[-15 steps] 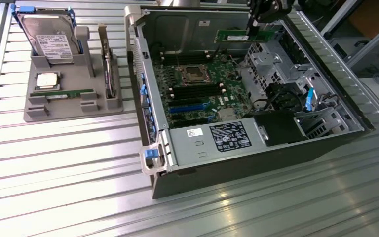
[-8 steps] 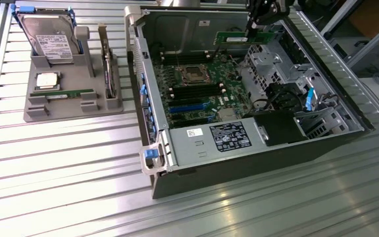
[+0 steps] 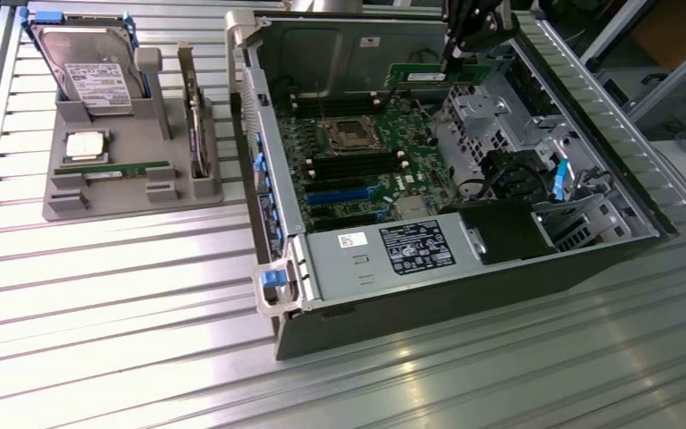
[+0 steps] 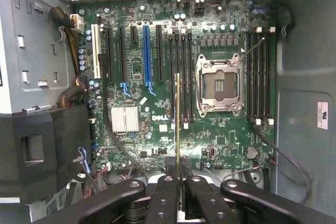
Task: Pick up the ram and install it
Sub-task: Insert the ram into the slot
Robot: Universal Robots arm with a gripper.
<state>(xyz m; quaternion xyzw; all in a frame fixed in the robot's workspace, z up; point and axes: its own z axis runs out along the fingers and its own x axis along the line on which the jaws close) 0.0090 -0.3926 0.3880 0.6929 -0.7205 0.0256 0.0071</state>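
My gripper point(image 3: 477, 40) hangs over the open computer case point(image 3: 581, 259), shut on the ram point(image 3: 432, 76), a thin green stick held above the motherboard point(image 3: 361, 179). In the wrist view the ram point(image 4: 178, 119) shows edge-on as a thin line between the black fingers point(image 4: 167, 182). It lines up lengthwise over the black memory slots point(image 4: 181, 72) beside the empty processor socket point(image 4: 220, 85). It stands apart from the slots, above them.
A grey tray point(image 3: 104, 201) at the exterior view's left holds a hard drive point(image 3: 93, 76), a silver processor chip point(image 3: 87, 143), another green stick point(image 3: 111, 168) and an upright card point(image 3: 197, 125). Inside the case sit a power supply point(image 3: 397, 250), cables point(image 4: 71, 93) and more memory slots point(image 4: 260, 72).
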